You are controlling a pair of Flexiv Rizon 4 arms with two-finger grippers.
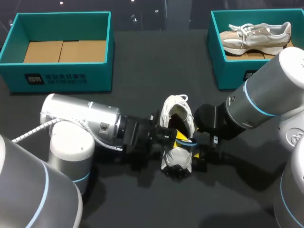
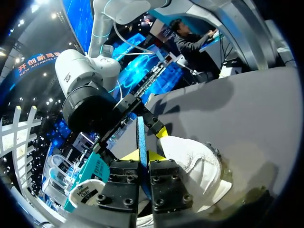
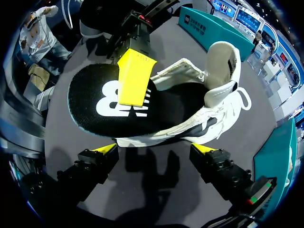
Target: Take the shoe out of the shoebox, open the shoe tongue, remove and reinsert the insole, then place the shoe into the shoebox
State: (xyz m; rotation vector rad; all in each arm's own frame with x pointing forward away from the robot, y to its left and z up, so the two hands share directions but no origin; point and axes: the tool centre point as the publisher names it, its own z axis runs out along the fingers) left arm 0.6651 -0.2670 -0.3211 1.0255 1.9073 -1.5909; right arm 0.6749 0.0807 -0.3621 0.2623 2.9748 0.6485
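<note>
We see a teal shoebox (image 1: 61, 78) with a brown floor, well apart from our left end effector (image 2: 144, 159). Our left end effector is shut tight on the black insole (image 3: 95, 102), with one yellow finger (image 3: 134, 78) on top of it. The insole sticks partway out of the white shoe (image 1: 176, 114). The shoe sits on the dark desk (image 1: 142, 57), just ahead of this end effector. Our right end effector (image 3: 154, 149) is on the shoe's other side. Its fingers are spread wide and hold nothing, and the shoe is just ahead of them. Well apart from it, a second shoebox (image 1: 228, 71) holds a tan shoe (image 1: 256, 35).
</note>
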